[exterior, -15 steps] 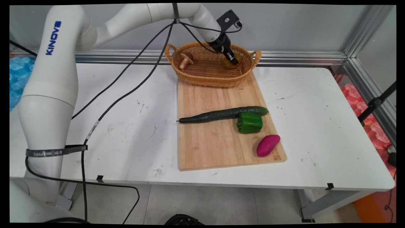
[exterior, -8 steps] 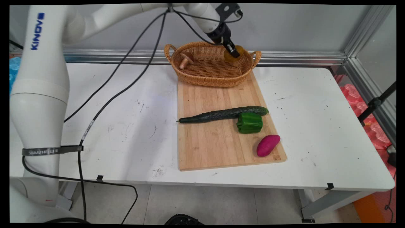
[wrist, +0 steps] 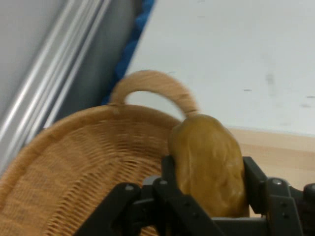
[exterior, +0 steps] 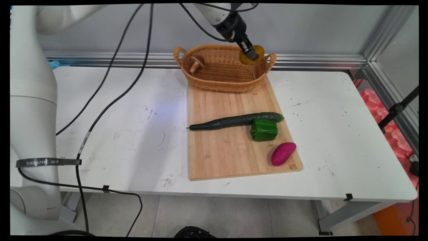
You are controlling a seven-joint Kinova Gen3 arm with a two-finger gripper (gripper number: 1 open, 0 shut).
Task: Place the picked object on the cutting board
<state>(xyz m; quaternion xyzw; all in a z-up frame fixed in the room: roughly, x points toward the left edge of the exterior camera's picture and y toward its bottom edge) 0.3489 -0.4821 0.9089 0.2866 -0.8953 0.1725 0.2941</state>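
From where I'm standing, the middle of the arm is cut off at the top, its lower links stand at the left and the gripper (exterior: 250, 53) end pokes down. It's clamped on a yellowish-brown lumpy thing, a potato (exterior: 253, 56) I'd say, with a black finger (wrist: 256, 184) pressed against each side. In the main view the gripper hides the potato's middle. The potato hangs in the air over the right end of the wicker basket (exterior: 220, 78), close to the right handle (wrist: 150, 86), above the rim and not touching it.

One mushroom (exterior: 195, 63) leans inside the basket at the left end; the middle of the basket floor is bare weave. The basket sits on the far end of a wooden cutting board (exterior: 217, 150).

On the board: one cucumber (exterior: 235, 121), one green pepper (exterior: 264, 130) touching the cucumber's right part, one purple sweet potato (exterior: 283, 153) near the right edge, apart from the pepper. The board's near left part is open wood, and the white table (exterior: 351, 134) has wide room on both sides. Black cables (exterior: 100, 110) trail across the left part.
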